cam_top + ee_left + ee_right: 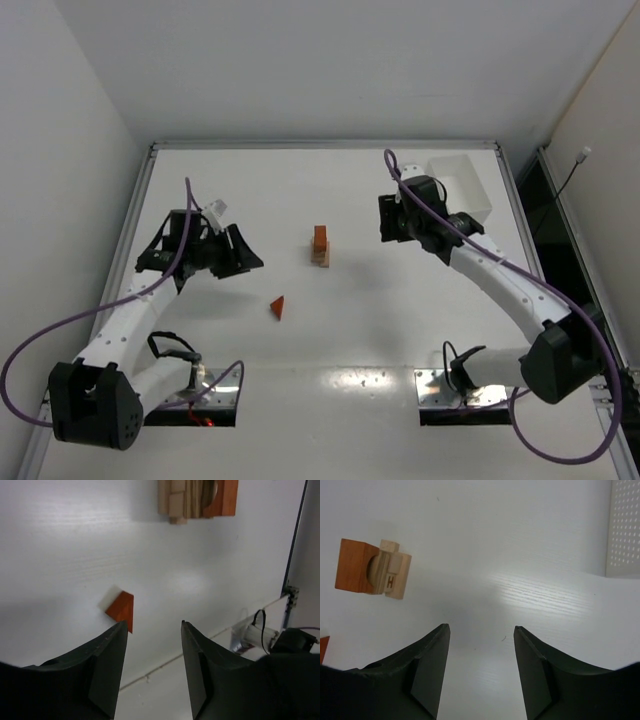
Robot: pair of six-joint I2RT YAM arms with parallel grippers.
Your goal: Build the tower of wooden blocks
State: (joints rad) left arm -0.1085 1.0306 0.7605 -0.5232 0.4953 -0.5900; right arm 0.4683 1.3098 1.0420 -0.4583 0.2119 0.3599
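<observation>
Top view: tower (320, 245) stands mid-frame, a short stack with a red-brown block on pale ones. Wedge (277, 307) lies loose on the table (250, 190), lower left of the tower and well apart from it. It looks like the next piece to go on. Left gripper (245, 255) hovers left of the tower, upper left of the wedge. Right gripper (385, 220) hovers right of the tower, with the bin (468, 185) beyond it at upper right.

Left wrist view: left gripper (153, 626) has its jaws apart with nothing between them. Wedge (121, 610) sits just past the left fingertip, off-centre, so it can't be gripped from here. My guess is the arm is lining up for the pick. Tower (197, 499) is at the top edge.

Right wrist view: right gripper (481, 627) has its jaws apart, with only bare table in the gap. Tower (372, 570) is upper left, bin (625, 530) upper right. It's probably held off to that side to give the left arm room.
</observation>
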